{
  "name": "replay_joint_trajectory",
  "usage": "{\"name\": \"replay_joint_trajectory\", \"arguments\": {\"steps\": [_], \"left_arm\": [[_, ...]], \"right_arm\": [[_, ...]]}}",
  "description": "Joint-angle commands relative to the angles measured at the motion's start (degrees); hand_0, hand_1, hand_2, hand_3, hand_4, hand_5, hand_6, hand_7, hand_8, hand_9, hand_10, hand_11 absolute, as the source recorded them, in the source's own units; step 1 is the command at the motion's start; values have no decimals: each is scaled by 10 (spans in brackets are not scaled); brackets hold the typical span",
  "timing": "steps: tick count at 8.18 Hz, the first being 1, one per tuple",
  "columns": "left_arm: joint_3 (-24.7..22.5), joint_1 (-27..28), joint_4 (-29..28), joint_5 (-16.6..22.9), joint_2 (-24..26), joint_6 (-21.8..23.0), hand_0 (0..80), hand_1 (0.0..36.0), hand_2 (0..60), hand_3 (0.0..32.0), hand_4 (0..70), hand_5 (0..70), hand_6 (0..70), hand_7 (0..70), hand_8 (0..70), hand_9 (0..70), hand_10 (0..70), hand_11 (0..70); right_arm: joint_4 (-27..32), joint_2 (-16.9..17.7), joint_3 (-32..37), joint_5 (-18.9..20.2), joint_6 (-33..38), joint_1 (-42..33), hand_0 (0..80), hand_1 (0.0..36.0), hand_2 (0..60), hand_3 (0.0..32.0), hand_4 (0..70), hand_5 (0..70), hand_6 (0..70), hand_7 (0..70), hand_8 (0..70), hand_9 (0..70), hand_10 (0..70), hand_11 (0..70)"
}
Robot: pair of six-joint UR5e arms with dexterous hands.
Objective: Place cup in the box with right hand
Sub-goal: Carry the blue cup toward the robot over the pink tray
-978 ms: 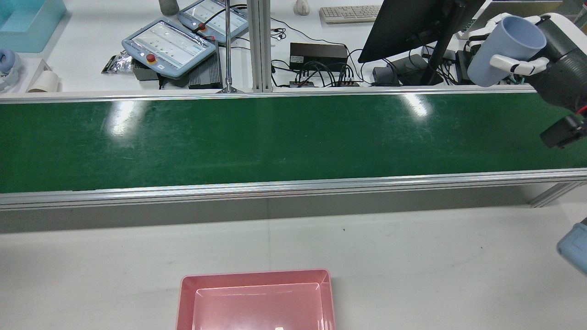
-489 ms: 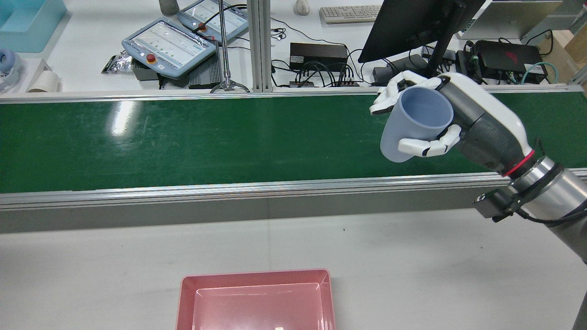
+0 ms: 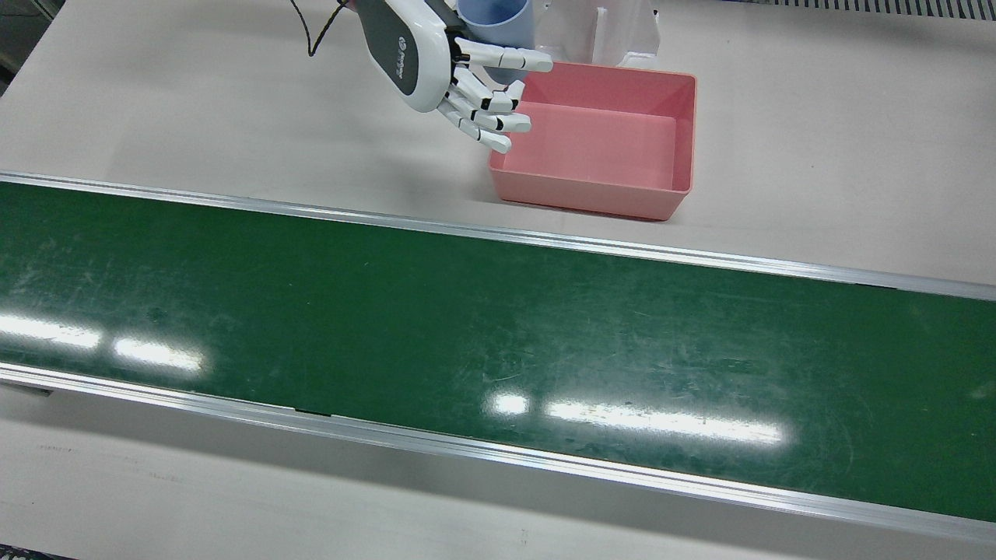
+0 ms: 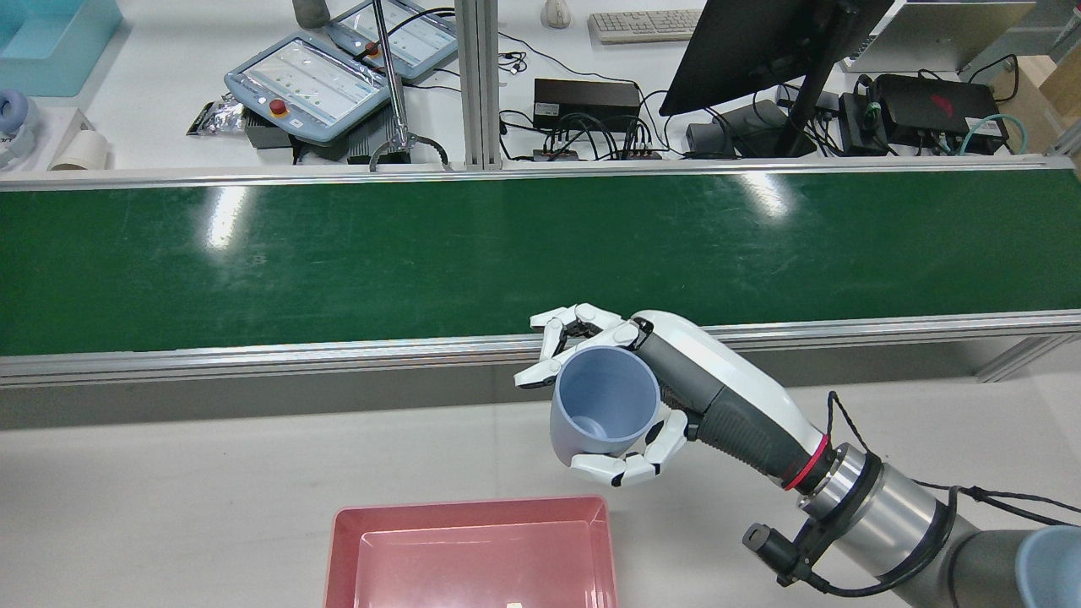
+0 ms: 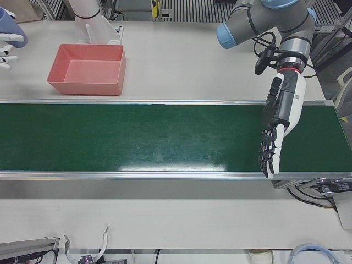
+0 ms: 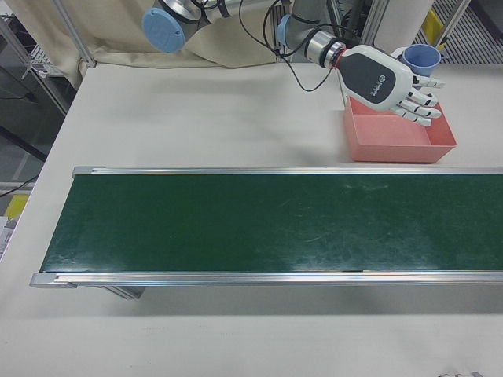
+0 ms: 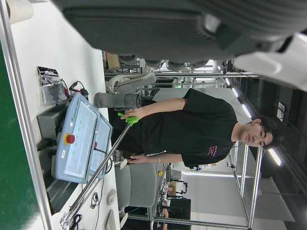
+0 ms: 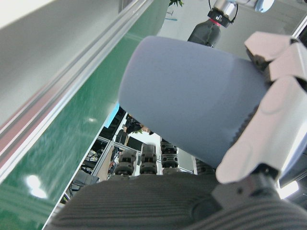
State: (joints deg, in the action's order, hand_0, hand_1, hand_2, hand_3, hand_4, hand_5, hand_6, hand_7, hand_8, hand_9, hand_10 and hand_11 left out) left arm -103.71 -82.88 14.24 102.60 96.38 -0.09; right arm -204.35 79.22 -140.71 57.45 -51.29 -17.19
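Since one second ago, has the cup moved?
Yes. In the rear view the cup, held in the right hand, has crossed the green belt toward the camera, close to the pink box.

Green conveyor belt (image 4: 422,253); teach pendants (image 4: 312,84), monitor (image 4: 752,51) beyond.

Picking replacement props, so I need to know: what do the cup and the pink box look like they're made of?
The cup looks like matte plastic: even pale blue, thin rim, no glaze shine. The box looks like smooth moulded plastic: uniform pink, rounded corners, soft sheen on its floor. Neither can be confirmed by sight alone.
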Motion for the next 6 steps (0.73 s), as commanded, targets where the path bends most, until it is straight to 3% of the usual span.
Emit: {"name": "replay_joint_trajectory", "arguments": {"steps": [1, 2, 3, 4, 5, 6], "left_arm": [[0, 0, 0, 0, 0, 0, 0, 0, 0, 0, 0, 0, 0, 0, 0, 0, 0, 0], [1, 0, -1, 0, 0, 0, 0, 0, 0, 0, 0, 0, 0, 0, 0, 0, 0, 0], [1, 0, -1, 0, 0, 0, 0, 0, 0, 0, 0, 0, 0, 0, 0, 0, 0, 0], [1, 0, -1, 0, 0, 0, 0, 0, 0, 0, 0, 0, 0, 0, 0, 0, 0, 0], [1, 0, -1, 1, 0, 0, 0, 0, 0, 0, 0, 0, 0, 0, 0, 0, 0, 0], [1, 0, -1, 0, 0, 0, 0, 0, 0, 0, 0, 0, 0, 0, 0, 0, 0, 0]], "right_arm": [[4, -10, 4, -16, -35, 79, 447, 155, 329, 0, 167, 37, 76, 320, 5, 50, 29, 57], [3, -10, 4, -16, -34, 81, 430, 185, 437, 0, 126, 38, 77, 325, 5, 53, 29, 57], [4, -10, 4, -16, -34, 81, 455, 146, 289, 0, 174, 38, 78, 327, 5, 55, 30, 58], [3, -10, 3, -16, -34, 81, 460, 136, 251, 0, 189, 38, 81, 343, 6, 62, 31, 59], [3, -10, 3, -16, -33, 81, 440, 162, 353, 0, 151, 38, 83, 356, 6, 68, 32, 61], [3, -10, 3, -16, -34, 81, 453, 141, 272, 0, 175, 38, 82, 347, 6, 67, 32, 61]]}}
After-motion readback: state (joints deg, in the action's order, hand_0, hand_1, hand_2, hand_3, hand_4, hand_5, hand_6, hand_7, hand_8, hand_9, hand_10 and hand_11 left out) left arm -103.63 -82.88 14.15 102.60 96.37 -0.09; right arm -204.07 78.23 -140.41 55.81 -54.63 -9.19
